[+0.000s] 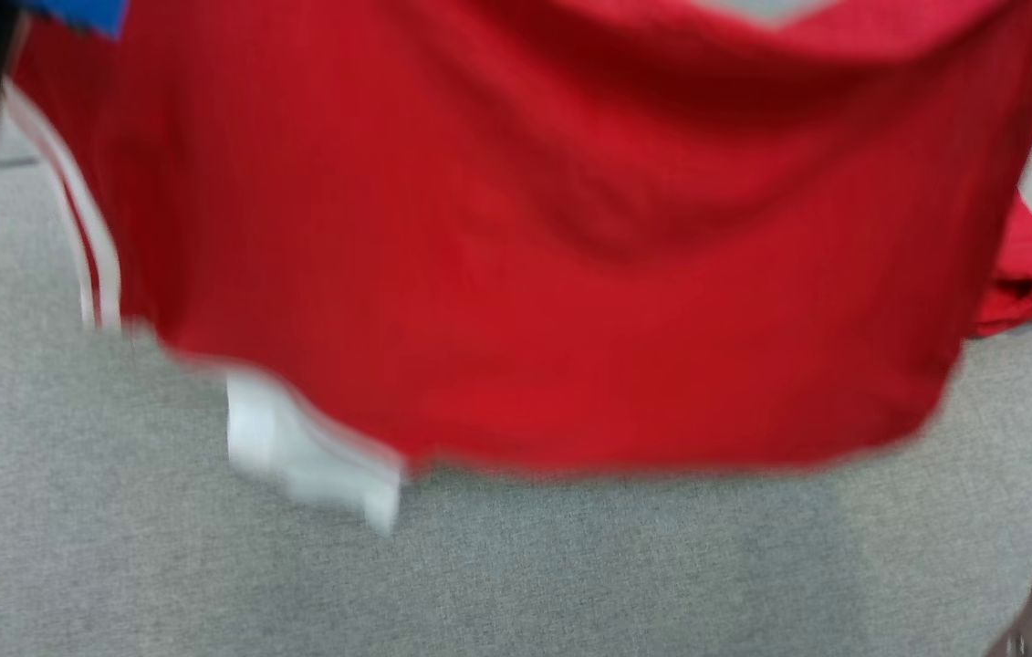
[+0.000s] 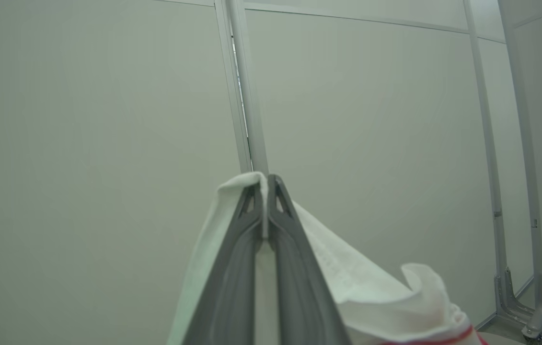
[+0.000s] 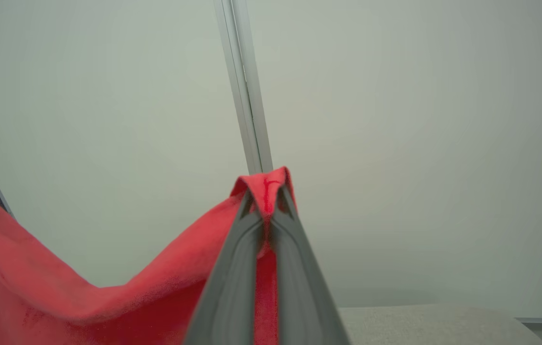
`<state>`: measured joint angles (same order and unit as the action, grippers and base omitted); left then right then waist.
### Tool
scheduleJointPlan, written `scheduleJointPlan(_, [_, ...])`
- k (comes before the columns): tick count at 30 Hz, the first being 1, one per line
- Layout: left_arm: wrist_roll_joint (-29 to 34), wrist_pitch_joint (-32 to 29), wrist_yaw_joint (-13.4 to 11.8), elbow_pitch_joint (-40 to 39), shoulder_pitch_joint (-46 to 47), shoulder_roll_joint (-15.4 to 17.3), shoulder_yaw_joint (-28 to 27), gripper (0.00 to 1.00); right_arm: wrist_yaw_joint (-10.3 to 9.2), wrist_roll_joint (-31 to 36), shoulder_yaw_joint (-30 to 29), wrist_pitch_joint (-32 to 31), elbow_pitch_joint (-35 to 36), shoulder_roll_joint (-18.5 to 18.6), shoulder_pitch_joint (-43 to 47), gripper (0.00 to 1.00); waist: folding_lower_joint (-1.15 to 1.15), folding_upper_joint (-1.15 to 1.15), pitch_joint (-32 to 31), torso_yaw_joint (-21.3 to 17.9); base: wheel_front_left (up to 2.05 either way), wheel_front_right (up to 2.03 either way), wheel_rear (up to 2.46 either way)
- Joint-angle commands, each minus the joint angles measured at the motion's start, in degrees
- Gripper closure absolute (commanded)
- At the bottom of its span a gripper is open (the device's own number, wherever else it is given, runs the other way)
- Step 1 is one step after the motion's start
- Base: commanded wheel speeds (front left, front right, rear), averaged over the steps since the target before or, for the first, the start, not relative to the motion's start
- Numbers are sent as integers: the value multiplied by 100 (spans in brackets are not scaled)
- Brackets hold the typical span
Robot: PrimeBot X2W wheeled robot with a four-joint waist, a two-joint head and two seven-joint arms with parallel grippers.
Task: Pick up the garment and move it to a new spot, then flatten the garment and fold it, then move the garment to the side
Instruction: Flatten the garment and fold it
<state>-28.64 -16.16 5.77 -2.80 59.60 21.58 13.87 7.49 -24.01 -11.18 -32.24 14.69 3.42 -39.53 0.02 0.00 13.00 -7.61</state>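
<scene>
the red garment (image 1: 552,228) hangs above the table (image 1: 570,566) (blurred). left jaws clamp its white edge, right jaws its red edge.

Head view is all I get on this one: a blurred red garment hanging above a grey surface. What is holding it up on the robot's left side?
Observer: In the left wrist view, the left gripper is shut on a white edge of the garment.
Operator: And the right side?
Observer: The right gripper is shut on a fold of red cloth, pinched near its fingertips.
Operator: Where do the fingers point?
Observer: In both wrist views they point toward a pale wall with an upright metal strip, not down at the grey surface.
</scene>
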Motion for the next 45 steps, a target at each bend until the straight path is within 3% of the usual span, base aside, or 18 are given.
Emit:
scheduleJointPlan(1, [215, 129, 30, 316, 430, 87, 63, 100, 1, 332, 70, 191, -449, 50, -558, 100, -2, 0, 220, 73, 0, 0, 0])
scheduleJointPlan(7, [782, 739, 66, 1647, 1601, -29, 320, 100, 1, 1327, 84, 896, -2089, -8, -2130, 100, -2, 0, 679, 161, 0, 0, 0])
scheduleJointPlan(12, [969, 1154, 79, 2315, 1967, -231, 536, 100, 1, 1942, 45, 1360, -2952, -28, -2715, 100, -2, 0, 1109, 349, 0, 0, 0])
scheduleJointPlan(19, [849, 1939, 113, 3040, 1479, -584, 750, 100, 1, 2910, -321, 2372, -4411, -45, -2850, 100, -2, 0, 1822, 700, 0, 0, 0])
scheduleJointPlan(25, [644, 2627, 151, 3316, 756, -581, 954, 100, 1, 3017, -412, 3160, -5678, -47, -2523, 100, -2, 0, 2086, 815, 0, 0, 0])
scheduleJointPlan(34, [323, 3090, 126, 2567, -468, -114, 760, 100, 1, 2631, 0, 4115, -6343, -49, -2173, 100, -2, 0, 1894, 707, 0, 0, 0])
scheduleJointPlan(45, [225, 3143, -259, 780, -2666, 90, 378, 100, 1, 1783, 411, 4482, -5735, -43, -949, 100, -2, 0, 1014, 651, 0, 0, 0])
